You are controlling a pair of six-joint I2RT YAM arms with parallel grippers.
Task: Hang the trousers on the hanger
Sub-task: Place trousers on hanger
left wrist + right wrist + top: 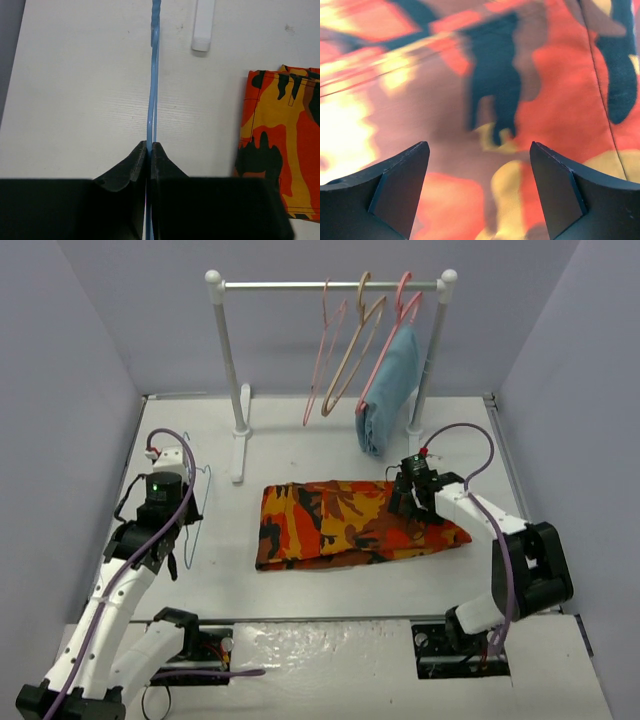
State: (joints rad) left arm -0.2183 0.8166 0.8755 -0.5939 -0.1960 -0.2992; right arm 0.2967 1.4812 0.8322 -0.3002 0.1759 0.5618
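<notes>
Table (330, 592) fills most of the top view. Rail (330, 285) stands at the back, upper centre, w/ two pink hangers (322, 360), a tan hanger (352, 355) and a folded light-blue garment (390, 390) hanging on it.

Trousers (350, 525) lie flat and folded at mid-frame, long side running left-right, well apart from the rail.

Right gripper (479, 147) hovers over the trousers' upper-right end. Its fingers (400, 185) are spread wide w/ cloth filling the gap behind them; nothing is pinched. Whether the tips touch the fabric I can't tell.

Left gripper (150, 150), at mid-left of the top view, has its pads pressed together on the hanger (151, 100). The thin blue wire runs edge-on straight up the wrist frame toward the rail's foot (202, 25), w/ the trousers' edge off to the right, not touching it.

Progress, approx: early. The hanger is secured in one gripper, and that's the only part done. Left to do, by my read: grip the trousers, lift, feed them through or over the hanger's bar, let go.
</notes>
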